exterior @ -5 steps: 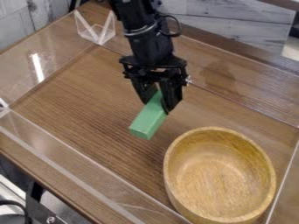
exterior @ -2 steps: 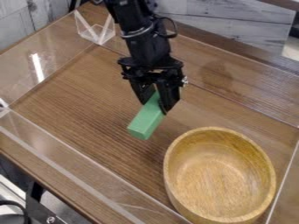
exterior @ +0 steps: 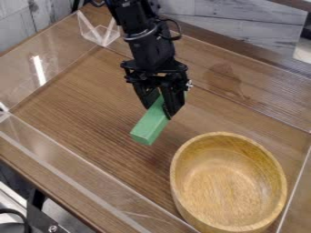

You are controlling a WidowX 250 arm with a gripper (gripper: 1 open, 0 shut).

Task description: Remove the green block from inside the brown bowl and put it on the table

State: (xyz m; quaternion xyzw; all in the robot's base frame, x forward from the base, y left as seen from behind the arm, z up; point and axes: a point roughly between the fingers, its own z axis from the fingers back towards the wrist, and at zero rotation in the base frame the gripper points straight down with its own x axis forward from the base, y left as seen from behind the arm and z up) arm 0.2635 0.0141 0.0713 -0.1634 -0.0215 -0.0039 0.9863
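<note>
The green block [exterior: 149,126] hangs tilted, its upper end pinched in my black gripper [exterior: 161,109], which is shut on it. Its lower end sits close to the table [exterior: 85,100]; whether it touches the wood I cannot tell. The block is left of and above the brown bowl [exterior: 185,187], outside its rim. The wide wooden bowl rests at the lower right and its inside is bare. My arm reaches down from the top centre, pointing steeply downward.
Clear acrylic walls [exterior: 73,177] edge the tabletop along the front and left. A clear angled piece [exterior: 97,32] stands at the back left behind the arm. Open wood grain lies left of the block.
The gripper and the green block have shifted very slightly to the left; the grip is unchanged and the bowl has not moved.
</note>
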